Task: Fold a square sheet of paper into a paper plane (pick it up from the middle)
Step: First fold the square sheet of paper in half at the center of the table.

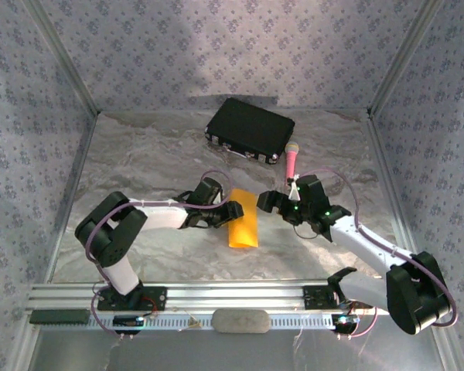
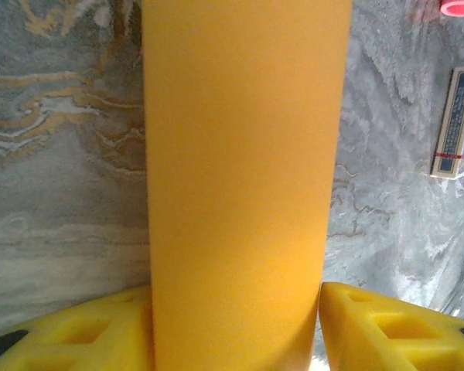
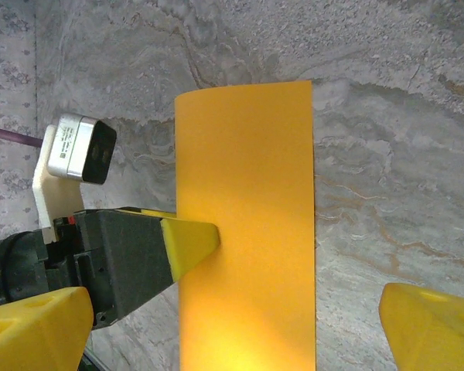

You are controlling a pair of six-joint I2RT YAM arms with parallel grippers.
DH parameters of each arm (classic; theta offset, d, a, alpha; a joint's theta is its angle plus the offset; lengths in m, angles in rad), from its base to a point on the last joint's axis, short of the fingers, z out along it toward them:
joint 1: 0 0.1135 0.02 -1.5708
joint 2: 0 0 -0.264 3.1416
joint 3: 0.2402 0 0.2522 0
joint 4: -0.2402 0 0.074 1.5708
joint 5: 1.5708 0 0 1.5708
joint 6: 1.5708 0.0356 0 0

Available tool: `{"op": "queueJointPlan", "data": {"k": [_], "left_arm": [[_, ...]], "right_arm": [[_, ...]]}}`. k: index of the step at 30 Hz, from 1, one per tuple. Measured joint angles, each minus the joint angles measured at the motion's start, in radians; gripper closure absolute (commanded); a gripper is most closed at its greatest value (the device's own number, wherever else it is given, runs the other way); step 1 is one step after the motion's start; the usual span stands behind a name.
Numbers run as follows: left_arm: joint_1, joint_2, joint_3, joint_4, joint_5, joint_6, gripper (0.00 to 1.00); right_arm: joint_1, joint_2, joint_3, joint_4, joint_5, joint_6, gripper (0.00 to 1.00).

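Note:
The square sheet of paper (image 1: 243, 224) is orange-yellow and lies folded into a long strip in the middle of the table, between my two grippers. My left gripper (image 1: 221, 213) reaches in from the strip's left edge. In the left wrist view the paper (image 2: 243, 170) runs up between the yellow fingers (image 2: 387, 328); both touch it, and the left gripper (image 2: 236, 309) is part open. One left finger (image 3: 189, 241) rests over the paper's (image 3: 247, 232) edge. My right gripper (image 3: 236, 332) stands wide open above the strip, touching nothing.
A black case (image 1: 250, 130) sits at the back of the table, with a pink microphone (image 1: 291, 158) just right of it, close behind my right gripper (image 1: 272, 201). Patterned walls close in the marbled table (image 1: 139, 162) on three sides.

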Motion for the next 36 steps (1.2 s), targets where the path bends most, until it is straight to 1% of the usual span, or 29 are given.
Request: {"op": "queueJointPlan", "data": {"k": [5, 9, 12, 15, 22, 26, 36], "left_arm": [[-0.007, -0.021, 0.018, -0.079, -0.047, 0.046, 0.40], [-0.008, -0.035, 0.026, -0.131, -0.080, 0.075, 0.40], [-0.008, -0.046, 0.026, -0.157, -0.100, 0.094, 0.41], [-0.007, -0.052, 0.034, -0.196, -0.117, 0.113, 0.43], [-0.006, -0.052, 0.054, -0.248, -0.137, 0.139, 0.49], [-0.006, -0.052, 0.056, -0.259, -0.137, 0.146, 0.51], [-0.006, -0.052, 0.056, -0.263, -0.138, 0.145, 0.52]], "right_arm": [[0.006, 0.022, 0.000, 0.006, -0.010, 0.000, 0.03], [0.017, 0.042, 0.000, 0.022, -0.016, 0.000, 0.03], [0.021, 0.053, 0.000, 0.030, -0.018, 0.002, 0.03], [0.021, 0.063, -0.002, 0.039, -0.018, 0.011, 0.06], [0.021, 0.074, -0.006, 0.049, -0.017, 0.027, 0.05], [0.021, 0.081, -0.006, 0.050, -0.018, 0.028, 0.05], [0.023, 0.118, -0.006, 0.056, -0.018, 0.042, 0.12]]}}
